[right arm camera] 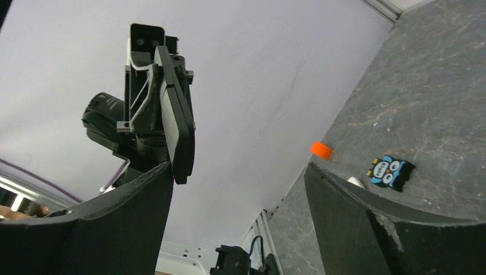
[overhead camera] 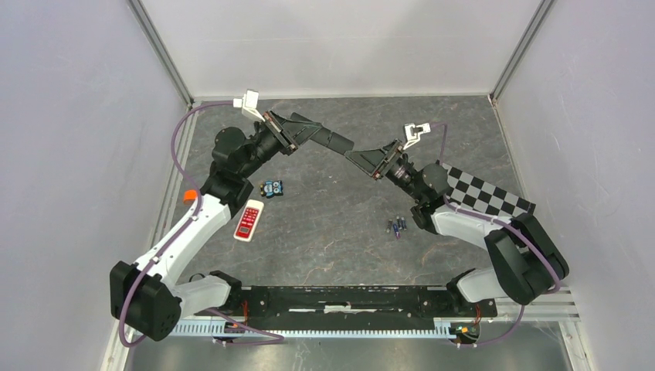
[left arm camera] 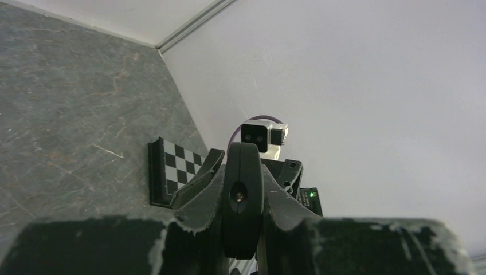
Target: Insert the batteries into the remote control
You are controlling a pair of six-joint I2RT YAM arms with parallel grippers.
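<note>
Two arms reach over the grey stone-look table [overhead camera: 324, 232], and we place everything from the black-and-white checkered board [overhead camera: 483, 193]. To the left of that board and farther from the bases, the left gripper [overhead camera: 305, 127] pinches one end of a slim black slab-shaped remote control [right arm camera: 175, 123] and holds it off the table. The right gripper [overhead camera: 359, 161] sits at the remote's free end, nearer the board. Its jaws are spread wide, and we cannot tell whether a finger [right arm camera: 355, 229] touches the remote.

A few small dark bluish batteries with silvery ends [overhead camera: 396, 226] lie in a loose cluster on the table near the board's left end. Well to the left of the board we see a white remote with a red face [overhead camera: 249, 220] lying flat. Just beyond it is a small blue owl-patterned item [overhead camera: 271, 188]. Farther left still is a bit of orange tape [overhead camera: 188, 195].
</note>
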